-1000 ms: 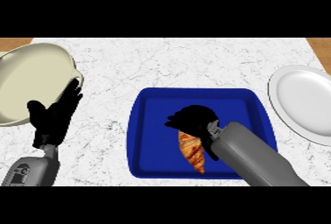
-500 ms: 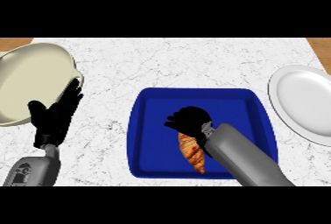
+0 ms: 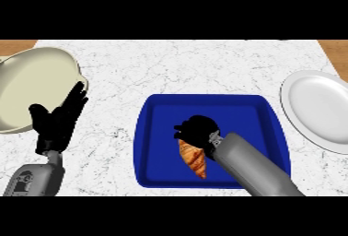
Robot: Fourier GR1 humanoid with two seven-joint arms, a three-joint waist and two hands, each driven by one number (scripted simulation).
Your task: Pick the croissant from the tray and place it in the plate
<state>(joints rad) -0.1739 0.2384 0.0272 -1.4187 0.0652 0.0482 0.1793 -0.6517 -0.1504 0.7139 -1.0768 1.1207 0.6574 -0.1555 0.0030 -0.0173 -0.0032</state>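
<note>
right hand (image 3: 198,131): moved a bit left and down over the last second, now curled over top end of croissant (image 3: 193,159); looks like grasp closing
croissant: still flat in blue tray (image 3: 155,138), shifted a little left, not lifted
meaning: pick under way, carry to plate (image 3: 319,109) not started
plate: right edge, well apart from tray
left hand (image 3: 58,120): unchanged, fingers straight, resting at left by cream bowl (image 3: 27,92)
surface: white marble counter (image 3: 204,64), wood strip at far corners

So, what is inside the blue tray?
The croissant lies in the blue tray. The right hand covers its upper end; whether fingers close on it is hidden.
</note>
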